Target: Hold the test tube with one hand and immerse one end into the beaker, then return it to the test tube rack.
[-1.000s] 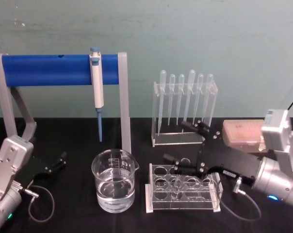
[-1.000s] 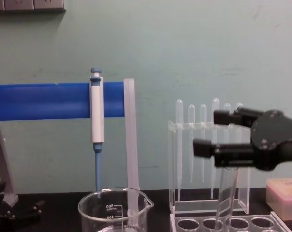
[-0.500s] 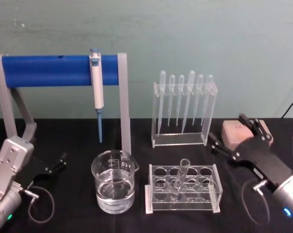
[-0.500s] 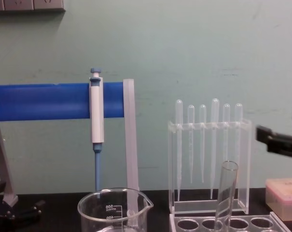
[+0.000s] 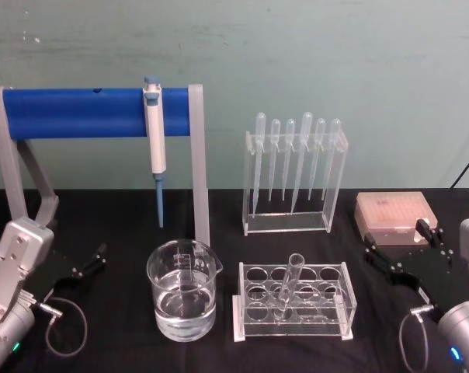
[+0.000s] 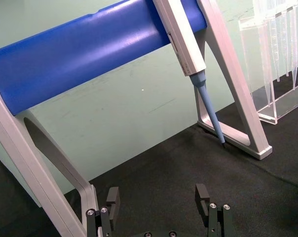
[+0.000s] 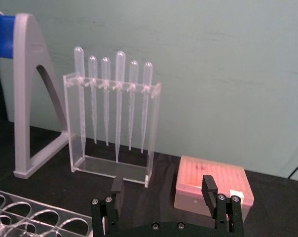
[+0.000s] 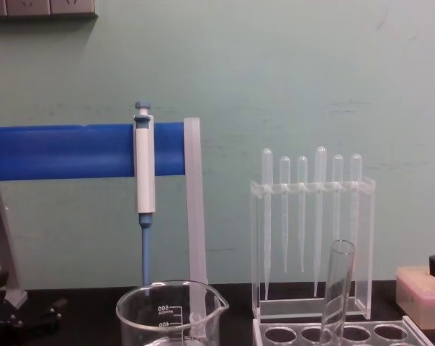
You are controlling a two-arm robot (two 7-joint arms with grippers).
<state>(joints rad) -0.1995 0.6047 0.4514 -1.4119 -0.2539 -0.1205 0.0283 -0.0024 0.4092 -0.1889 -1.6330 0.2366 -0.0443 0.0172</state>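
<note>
Now your tube (image 5: 287, 287) stands leaning in the middle of the rack (image 5: 293, 303), rim tipped toward one o'clock, with no fingers on it. The beaker (image 5: 183, 289) sits just at the rack's nine o'clock side, part-filled with clear liquid, below the pipette (image 5: 154, 140) hanging from the blue stand (image 5: 87, 113).

Your right gripper (image 5: 405, 252) is held up at the tube's three o'clock, well apart from it, in front of the pink tip box (image 5: 394, 214); its fingers (image 7: 208, 183) stand wide with nothing between them. Your left gripper (image 5: 89, 260) is parked at the bench's (image 5: 126, 342) nine o'clock edge, fingers (image 6: 202, 192) likewise wide and empty.

Judging from this layout, the tube is racked and both arms sit clear — so you are either at the return end of the task or about to begin. If a dip is yet to come, the next move calls for the right gripper to reach toward nine o'clock, close on the tube's upper part, lift it straight out of its hole, then carry it over the beaker — mind the lean as you grip.
</note>
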